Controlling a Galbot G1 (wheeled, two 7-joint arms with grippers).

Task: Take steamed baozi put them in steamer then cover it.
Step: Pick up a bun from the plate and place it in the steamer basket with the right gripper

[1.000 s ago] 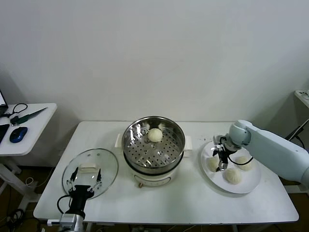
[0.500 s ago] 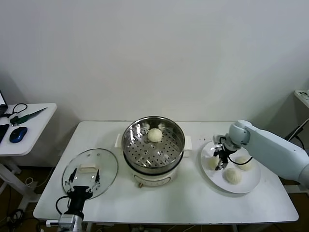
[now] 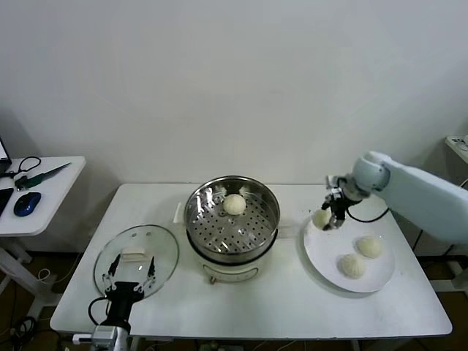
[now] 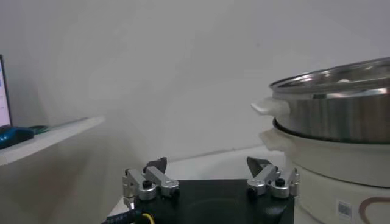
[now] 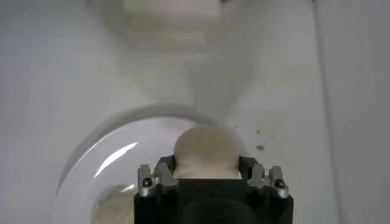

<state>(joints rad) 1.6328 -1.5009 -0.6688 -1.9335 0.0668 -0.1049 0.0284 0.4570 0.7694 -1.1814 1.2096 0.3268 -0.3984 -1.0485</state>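
Your right tool [image 3: 330, 217] is squeezing one baozi [image 3: 321, 217] above the white plate [image 3: 322, 255], beside the steamer [image 3: 232, 219]. Your left tool [image 3: 130, 270] is waiting spread apart over the cover [image 3: 164, 252].

From my right wrist view my own black gripper body [image 5: 207, 198] hides the lower half of the baozi [image 5: 206, 151], and the steamer base [image 5: 170, 15] is cut off and blurred. In my left wrist view the steamer [image 4: 332, 122] runs off the edge; its contents are perhaps one pale bun, hardly visible.
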